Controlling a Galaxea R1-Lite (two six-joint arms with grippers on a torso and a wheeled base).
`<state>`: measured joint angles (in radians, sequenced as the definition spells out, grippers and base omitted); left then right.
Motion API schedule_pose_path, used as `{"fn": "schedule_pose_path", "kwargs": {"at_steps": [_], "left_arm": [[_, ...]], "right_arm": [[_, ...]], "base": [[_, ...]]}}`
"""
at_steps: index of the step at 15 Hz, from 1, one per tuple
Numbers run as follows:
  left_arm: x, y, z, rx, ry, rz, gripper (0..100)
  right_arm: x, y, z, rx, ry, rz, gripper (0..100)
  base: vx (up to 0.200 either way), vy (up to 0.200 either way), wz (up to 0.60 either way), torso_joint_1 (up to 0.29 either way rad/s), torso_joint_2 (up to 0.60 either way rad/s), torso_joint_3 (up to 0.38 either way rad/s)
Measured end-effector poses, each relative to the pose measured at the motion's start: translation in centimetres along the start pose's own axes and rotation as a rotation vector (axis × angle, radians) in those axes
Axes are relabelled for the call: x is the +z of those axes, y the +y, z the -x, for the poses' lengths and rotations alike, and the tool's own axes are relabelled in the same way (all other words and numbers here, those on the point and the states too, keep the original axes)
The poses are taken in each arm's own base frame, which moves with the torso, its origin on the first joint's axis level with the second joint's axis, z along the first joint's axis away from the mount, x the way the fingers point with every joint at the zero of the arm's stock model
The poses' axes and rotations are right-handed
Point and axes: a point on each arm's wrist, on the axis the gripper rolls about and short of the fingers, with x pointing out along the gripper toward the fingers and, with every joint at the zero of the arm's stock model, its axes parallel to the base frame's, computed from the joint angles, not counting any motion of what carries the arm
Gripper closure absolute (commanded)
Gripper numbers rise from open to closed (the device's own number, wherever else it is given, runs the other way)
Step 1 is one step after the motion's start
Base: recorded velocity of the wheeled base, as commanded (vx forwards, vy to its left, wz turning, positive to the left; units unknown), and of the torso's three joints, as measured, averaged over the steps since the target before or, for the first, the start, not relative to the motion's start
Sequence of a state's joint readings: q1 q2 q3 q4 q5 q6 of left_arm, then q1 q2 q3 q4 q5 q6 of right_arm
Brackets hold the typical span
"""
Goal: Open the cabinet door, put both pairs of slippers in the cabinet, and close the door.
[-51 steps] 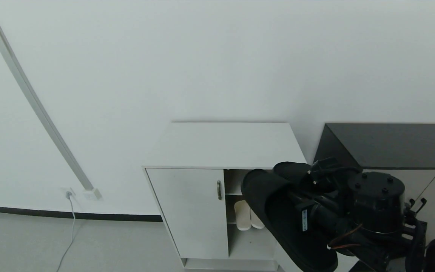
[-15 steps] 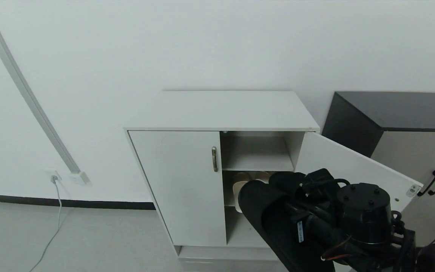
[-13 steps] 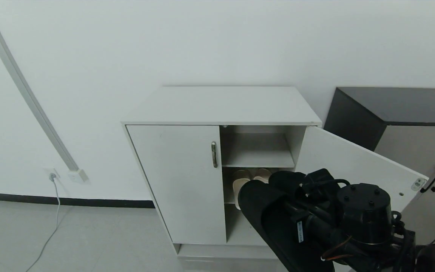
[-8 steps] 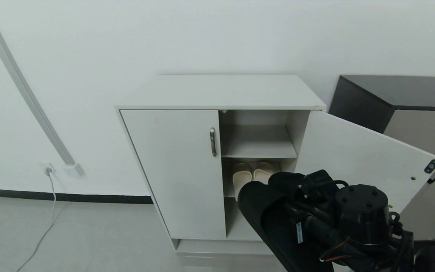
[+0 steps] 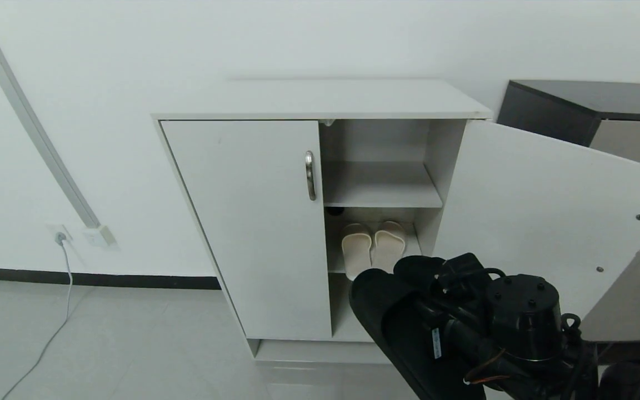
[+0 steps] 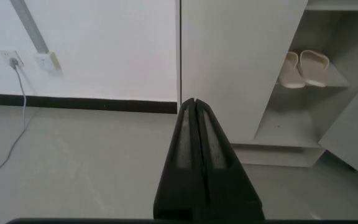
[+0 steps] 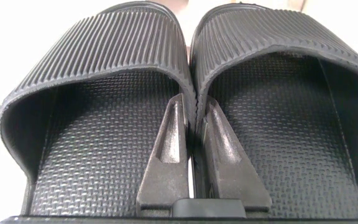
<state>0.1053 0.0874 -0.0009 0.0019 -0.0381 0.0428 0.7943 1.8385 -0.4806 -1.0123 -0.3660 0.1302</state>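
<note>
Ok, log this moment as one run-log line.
right door open | beige slippers on lower shelf | right gripper shut on black slippers before cabinet | left gripper shut, empty

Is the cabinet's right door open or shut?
Open: the right door stands angled outward, baring the shelves and the cream slippers inside.

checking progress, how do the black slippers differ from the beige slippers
The black slippers are dark; the beige slippers are pale. The beige slippers lie on a cabinet shelf; the black slippers hang outside it. The right tool pinches the black slippers; the beige slippers rest free. Both pairs sit side by side.
</note>
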Motion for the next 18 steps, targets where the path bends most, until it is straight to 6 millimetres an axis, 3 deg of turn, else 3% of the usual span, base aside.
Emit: {"fn": "schedule_pose_path", "kwargs": {"at_steps": [7,14,18], "left_arm": [[0.0,0.0,0.0,0.001,0.002,0.013,100],[0.0,0.0,0.0,0.001,0.001,0.014,100],[0.0,0.0,0.0,0.0,0.001,0.014,100]], "right_arm": [[-1.1,0.3,-1.4,-0.001,-0.013,-0.004,100],[-0.9,0.6,-1.7,-0.024,-0.044,0.006,100],[1.2,2.0,-4.1,-0.18,-0.089,-0.009,100]], "base": [[0.0,0.0,0.0,-0.041,0.4,0.355],[0.0,0.0,0.0,0.0,0.03,0.024],[0.0,0.0,0.0,0.0,0.0,0.0]]}}
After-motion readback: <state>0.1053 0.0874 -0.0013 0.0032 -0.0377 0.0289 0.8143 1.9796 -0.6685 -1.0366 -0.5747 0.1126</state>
